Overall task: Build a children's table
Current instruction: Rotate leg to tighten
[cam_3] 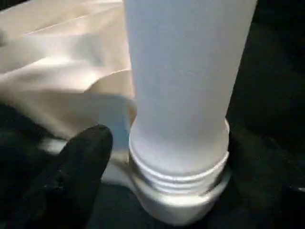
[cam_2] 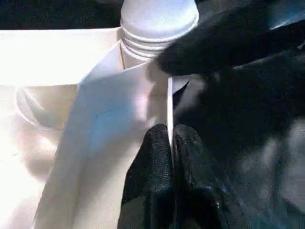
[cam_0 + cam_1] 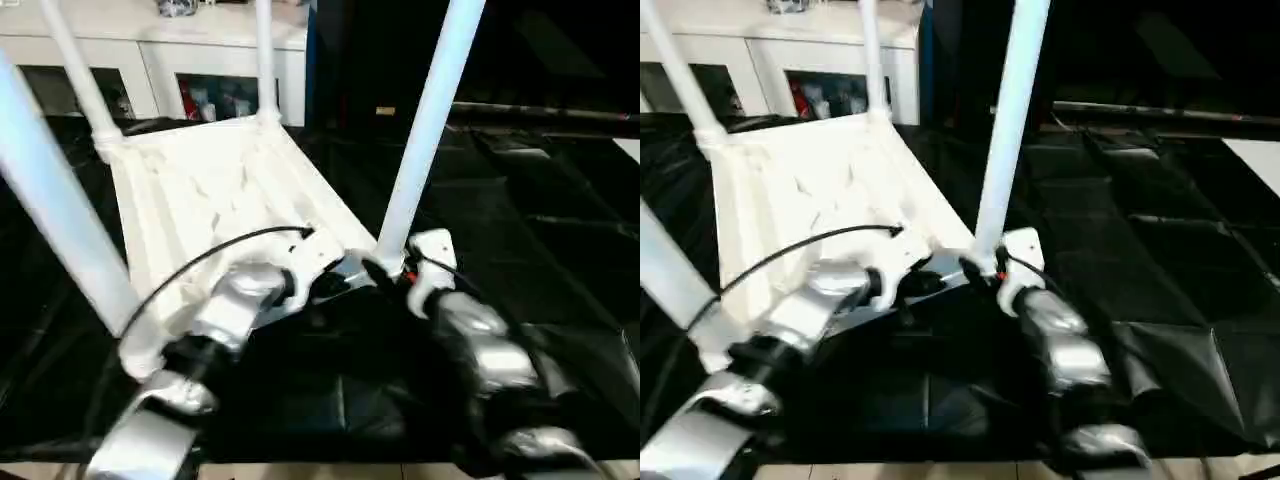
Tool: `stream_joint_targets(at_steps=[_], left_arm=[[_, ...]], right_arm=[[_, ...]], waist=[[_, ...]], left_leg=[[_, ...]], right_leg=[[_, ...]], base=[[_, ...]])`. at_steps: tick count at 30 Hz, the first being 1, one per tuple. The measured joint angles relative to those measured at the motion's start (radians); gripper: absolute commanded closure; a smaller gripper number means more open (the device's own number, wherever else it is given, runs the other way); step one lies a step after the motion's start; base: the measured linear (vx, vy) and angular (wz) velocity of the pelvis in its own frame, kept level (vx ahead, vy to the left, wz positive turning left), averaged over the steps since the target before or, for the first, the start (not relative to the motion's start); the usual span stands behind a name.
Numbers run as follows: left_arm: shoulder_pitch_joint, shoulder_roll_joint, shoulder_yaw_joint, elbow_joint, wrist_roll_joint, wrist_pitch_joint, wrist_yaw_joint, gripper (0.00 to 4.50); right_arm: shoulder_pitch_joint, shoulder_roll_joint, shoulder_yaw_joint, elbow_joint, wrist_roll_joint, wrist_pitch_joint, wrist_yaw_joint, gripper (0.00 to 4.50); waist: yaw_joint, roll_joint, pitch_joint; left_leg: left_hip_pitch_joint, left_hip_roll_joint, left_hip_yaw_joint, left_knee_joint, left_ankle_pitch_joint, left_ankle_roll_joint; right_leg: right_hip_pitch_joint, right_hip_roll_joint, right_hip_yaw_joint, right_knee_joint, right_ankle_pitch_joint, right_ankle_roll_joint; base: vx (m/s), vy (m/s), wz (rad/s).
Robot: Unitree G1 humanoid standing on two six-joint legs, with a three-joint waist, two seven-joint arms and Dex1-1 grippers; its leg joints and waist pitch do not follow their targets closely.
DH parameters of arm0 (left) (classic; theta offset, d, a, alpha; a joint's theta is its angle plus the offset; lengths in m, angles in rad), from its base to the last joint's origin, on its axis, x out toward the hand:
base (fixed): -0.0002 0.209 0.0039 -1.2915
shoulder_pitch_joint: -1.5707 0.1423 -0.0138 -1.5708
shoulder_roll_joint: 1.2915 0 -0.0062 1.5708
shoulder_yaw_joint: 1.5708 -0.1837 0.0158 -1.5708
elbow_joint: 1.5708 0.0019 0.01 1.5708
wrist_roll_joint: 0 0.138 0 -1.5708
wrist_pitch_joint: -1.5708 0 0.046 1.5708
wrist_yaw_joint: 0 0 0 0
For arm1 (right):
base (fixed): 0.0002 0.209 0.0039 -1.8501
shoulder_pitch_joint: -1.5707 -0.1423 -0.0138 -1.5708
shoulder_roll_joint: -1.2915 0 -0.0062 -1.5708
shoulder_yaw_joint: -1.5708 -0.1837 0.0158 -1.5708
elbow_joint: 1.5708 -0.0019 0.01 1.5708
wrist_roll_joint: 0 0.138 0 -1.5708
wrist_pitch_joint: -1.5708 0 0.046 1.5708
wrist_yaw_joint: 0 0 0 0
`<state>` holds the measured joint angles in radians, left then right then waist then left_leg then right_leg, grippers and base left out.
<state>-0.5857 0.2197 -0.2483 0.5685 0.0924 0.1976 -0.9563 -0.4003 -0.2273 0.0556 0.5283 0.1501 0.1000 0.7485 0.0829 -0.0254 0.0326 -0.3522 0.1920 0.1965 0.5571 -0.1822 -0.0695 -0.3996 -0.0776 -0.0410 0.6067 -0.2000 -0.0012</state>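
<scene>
The children's table lies upside down on the black cloth, its white ribbed tabletop [image 3: 200, 190] tilted up toward me. Four white legs stand in its corner sockets; the near right leg [image 3: 430, 120] rises right in front of me. My left gripper [image 2: 170, 148] is shut on the thin rim of the tabletop, just beside that leg's socket. My right gripper [image 3: 392, 272] sits at the base of the same leg, by its threaded collar [image 1: 178, 179]. One black finger [image 1: 86, 162] stands a little off the leg, so the jaws look open.
The black-draped table [image 3: 520, 220] stretches to the right and behind. A white glass-door cabinet [image 3: 150, 60] stands at the back left. A thin black cable [image 3: 200, 260] arcs over my left forearm. The near left leg [image 3: 50, 200] leans close to my left arm.
</scene>
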Motion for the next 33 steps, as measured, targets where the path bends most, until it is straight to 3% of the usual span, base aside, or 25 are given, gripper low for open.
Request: stream_joint_targets(at_steps=[9,19,20,25,33], left_arm=[[0.081,0.128,-0.011,-0.129,-0.077,0.001,-0.268,4.50],[0.098,0.158,-0.006,-0.150,-0.097,0.020,-0.298,4.50],[0.097,0.158,-0.006,-0.150,-0.097,0.020,-0.298,4.50],[0.097,0.158,-0.006,-0.150,-0.097,0.021,-0.298,4.50],[0.097,0.159,-0.006,-0.150,-0.097,0.030,-0.298,4.50]], right_arm=[[0.011,-0.081,0.092,-0.097,0.050,0.063,0.282,0.58],[0.004,-0.118,0.125,-0.092,0.034,0.049,0.345,0.58],[0.003,-0.118,0.125,-0.089,0.033,0.046,0.345,0.85],[0.000,-0.117,0.126,-0.077,0.033,0.034,0.345,1.27],[-0.007,-0.110,0.125,-0.035,0.033,-0.003,0.348,1.72]], waist=[[0.008,0.002,0.003],[0.004,0.000,0.004],[0.004,0.000,0.004],[0.004,0.000,0.004],[0.003,-0.001,0.004]], left_leg=[[-0.002,0.000,0.002,0.003,-0.001,0.001],[-0.003,0.000,0.002,0.005,-0.001,0.002],[-0.003,0.000,0.002,0.006,-0.001,0.002],[-0.002,0.000,0.002,0.006,-0.001,0.002],[-0.002,0.000,0.002,0.008,-0.001,0.002]], right_leg=[[-0.004,-0.001,0.000,-0.001,-0.001,0.000],[-0.004,-0.001,0.000,0.001,-0.001,-0.001],[-0.004,-0.001,0.000,0.001,-0.001,-0.001],[-0.004,-0.001,0.000,0.001,-0.001,-0.001],[-0.004,-0.001,0.000,0.003,-0.001,-0.001]], base=[[0.000,0.000,0.00],[0.000,0.000,0.00],[0.000,0.000,0.00],[0.000,0.000,0.00],[0.000,0.000,0.00]])
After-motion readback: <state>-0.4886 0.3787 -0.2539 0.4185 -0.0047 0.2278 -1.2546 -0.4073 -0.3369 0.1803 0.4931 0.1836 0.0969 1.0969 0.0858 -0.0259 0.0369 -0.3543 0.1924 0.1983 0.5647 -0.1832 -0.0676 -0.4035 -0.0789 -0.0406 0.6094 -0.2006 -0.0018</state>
